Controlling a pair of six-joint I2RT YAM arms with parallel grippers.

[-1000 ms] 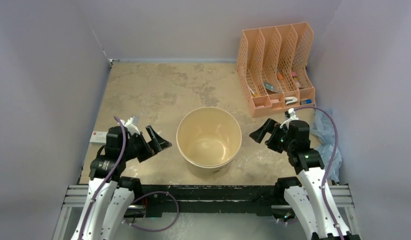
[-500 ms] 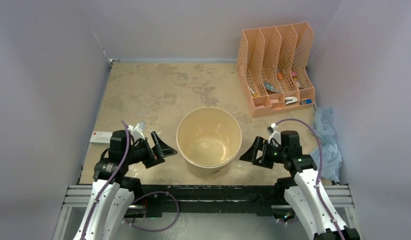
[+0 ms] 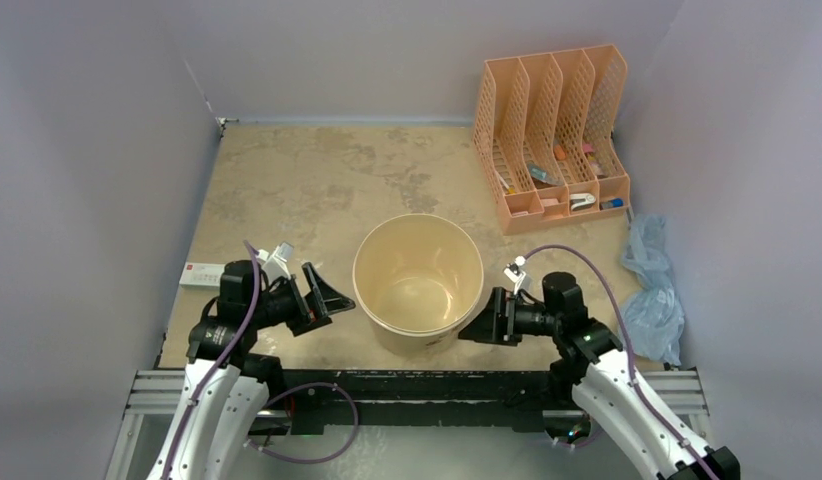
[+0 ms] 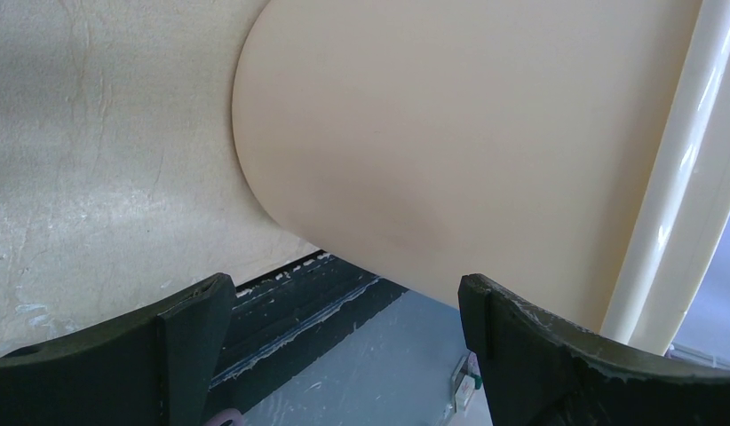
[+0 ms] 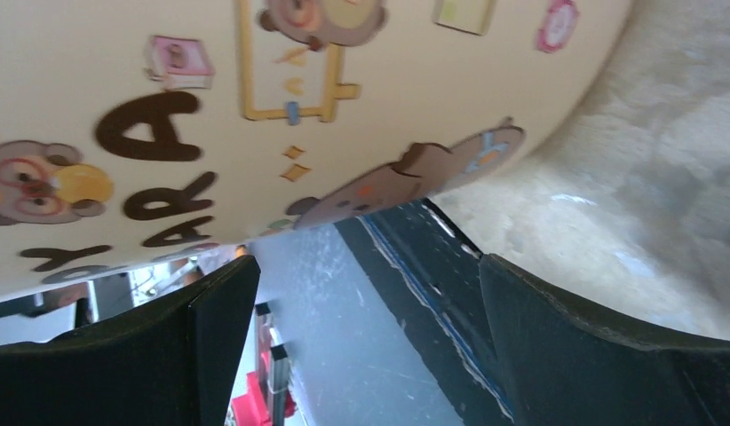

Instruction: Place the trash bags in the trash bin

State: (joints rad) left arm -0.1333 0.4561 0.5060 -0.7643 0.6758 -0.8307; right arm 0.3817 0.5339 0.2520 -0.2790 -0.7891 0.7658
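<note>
The cream trash bin (image 3: 418, 280) stands upright near the table's front edge, nothing visible inside it. Its plain side (image 4: 468, 133) fills the left wrist view; its side with brown cartoon prints and letters (image 5: 281, 98) fills the right wrist view. My left gripper (image 3: 329, 296) is open, just left of the bin. My right gripper (image 3: 484, 322) is open, close to the bin's right side, low near the table. Both hold nothing. The pale-blue trash bag (image 3: 652, 290) lies crumpled at the table's right edge, behind the right arm.
An orange mesh file organizer (image 3: 552, 135) with small items stands at the back right. A small white and red box (image 3: 202, 275) lies at the left edge. Grey walls close in on both sides. The black front rail (image 3: 417, 385) runs just below the bin.
My right arm has swung left and down from beside the bag toward the bin's right side. My left gripper moved slightly toward the bin, then stayed put.
</note>
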